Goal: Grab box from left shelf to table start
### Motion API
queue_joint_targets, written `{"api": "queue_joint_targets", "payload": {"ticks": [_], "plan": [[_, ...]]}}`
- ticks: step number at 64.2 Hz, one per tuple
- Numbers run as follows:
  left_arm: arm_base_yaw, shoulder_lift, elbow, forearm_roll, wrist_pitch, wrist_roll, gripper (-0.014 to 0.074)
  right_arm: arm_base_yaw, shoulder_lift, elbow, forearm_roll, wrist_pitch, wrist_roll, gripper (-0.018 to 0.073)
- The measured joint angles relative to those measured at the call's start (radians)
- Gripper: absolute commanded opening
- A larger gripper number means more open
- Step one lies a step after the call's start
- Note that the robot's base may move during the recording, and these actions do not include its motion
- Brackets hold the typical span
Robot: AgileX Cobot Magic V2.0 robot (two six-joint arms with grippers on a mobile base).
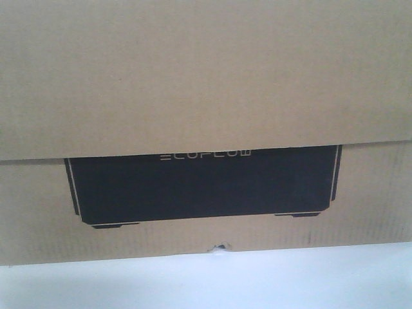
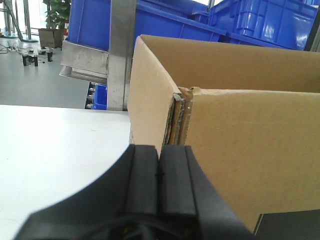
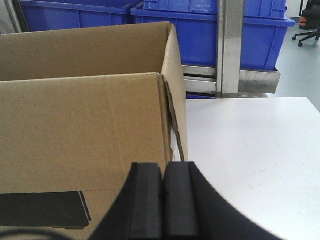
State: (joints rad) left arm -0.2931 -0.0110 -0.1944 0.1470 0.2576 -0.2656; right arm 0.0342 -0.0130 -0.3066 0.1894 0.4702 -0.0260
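The box [image 1: 206, 90] sits on the white surface [image 1: 206, 286], its black ECOFLOW panel [image 1: 203, 187] facing the front camera and the small tear [image 1: 221, 246] at its lower edge right at the surface line, so by the look of it the box is already down and the step in hand is letting go cleanly. The left gripper [image 2: 159, 185] has its jaws pressed together with nothing visible between the pads, sitting just beside the box's left front corner; the right gripper [image 3: 163, 200] is likewise closed on nothing, just beside the right front corner. Whether either touches the cardboard I cannot tell. Behind the box stand the steel shelf [image 2: 120, 55] and blue bins [image 3: 200, 35]. To finish well, I judge both arms should back away together and straight outward, since a one-sided pull could swivel a light, open-topped box or snag the raw corrugated edge at the corners. The box stands near the front edge of the surface, so any drag toward the robot is the thing to avoid
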Motion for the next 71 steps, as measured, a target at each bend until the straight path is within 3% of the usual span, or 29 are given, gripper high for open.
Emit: {"api": "queue_joint_targets", "payload": {"ticks": [31, 38, 56, 71], "plan": [[0.000, 0.000, 0.002, 0.000, 0.001, 0.000, -0.0093, 0.000, -0.001, 0.019, 0.000, -0.015, 0.000, 0.0051], [0.000, 0.000, 0.002, 0.000, 0.001, 0.000, -0.0093, 0.000, -0.001, 0.085, -0.007, -0.079, 0.000, 0.0051], [0.000, 0.000, 0.002, 0.000, 0.001, 0.000, -0.0093, 0.000, -0.001, 0.304, -0.046, -0.424, 0.000, 0.0051], [0.000, 0.000, 0.002, 0.000, 0.001, 0.000, -0.0093, 0.000, -0.001, 0.335, -0.093, -0.470, 0.000, 0.0051]]}}
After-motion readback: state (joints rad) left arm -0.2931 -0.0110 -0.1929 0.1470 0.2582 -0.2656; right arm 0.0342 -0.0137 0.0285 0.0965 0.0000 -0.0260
